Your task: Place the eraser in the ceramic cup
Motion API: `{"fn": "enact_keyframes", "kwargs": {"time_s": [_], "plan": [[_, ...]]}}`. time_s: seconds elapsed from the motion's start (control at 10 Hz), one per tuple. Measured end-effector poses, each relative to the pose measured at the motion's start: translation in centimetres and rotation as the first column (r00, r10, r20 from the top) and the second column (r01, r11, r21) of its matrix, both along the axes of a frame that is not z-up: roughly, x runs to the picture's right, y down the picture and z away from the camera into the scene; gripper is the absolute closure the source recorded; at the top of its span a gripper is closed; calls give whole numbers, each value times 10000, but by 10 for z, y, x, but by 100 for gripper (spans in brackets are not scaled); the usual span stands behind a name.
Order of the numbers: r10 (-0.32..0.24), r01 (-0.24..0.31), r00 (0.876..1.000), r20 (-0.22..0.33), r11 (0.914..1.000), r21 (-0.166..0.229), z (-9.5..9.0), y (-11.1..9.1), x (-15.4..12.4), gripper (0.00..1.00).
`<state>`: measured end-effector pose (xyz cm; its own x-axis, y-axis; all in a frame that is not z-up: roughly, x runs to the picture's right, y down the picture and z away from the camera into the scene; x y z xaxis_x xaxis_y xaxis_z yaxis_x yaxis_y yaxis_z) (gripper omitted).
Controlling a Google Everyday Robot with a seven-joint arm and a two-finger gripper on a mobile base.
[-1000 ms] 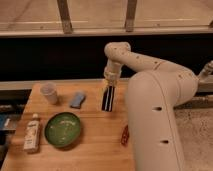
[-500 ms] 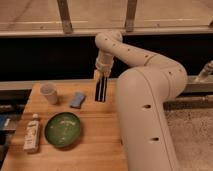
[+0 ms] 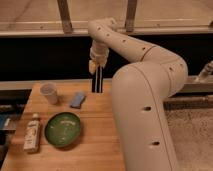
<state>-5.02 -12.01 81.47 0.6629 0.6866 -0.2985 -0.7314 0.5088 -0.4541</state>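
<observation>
Far left on my wooden surface (image 3: 97,142), a white bottle (image 3: 32,132) lies near the edge. Cup (image 3: 49,93) stands upright at the back left. Green bowl (image 3: 63,129) sits in front of it, blue pad (image 3: 77,99) just right of the cup. My claw (image 3: 95,66) is clamped on the eraser (image 3: 97,80), which hangs upright by the back edge, apart from the cup.

The wooden bench (image 3: 97,142) stands against a wide dark recess (image 3: 45,60). A pale ledge (image 3: 30,33) runs above the recess. Over it, two grey uprights (image 3: 65,15) split what may be window panes. The hand (image 3: 96,67) hangs above the bench's far edge. Speckled grey floor (image 3: 192,135) lies past the right edge. The light is warm and dim.
</observation>
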Motion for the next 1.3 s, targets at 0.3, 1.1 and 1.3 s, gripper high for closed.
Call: {"fn": "enact_keyframes", "kwargs": {"time_s": [0.3, 1.1, 1.3], "plan": [[-509, 475, 9968, 613, 9973, 563, -10, -18, -34, 100], [-545, 516, 9971, 535, 9972, 548, -9, -18, -28, 100], [-778, 704, 9942, 736, 9926, 986, -13, -32, -39, 100]]}}
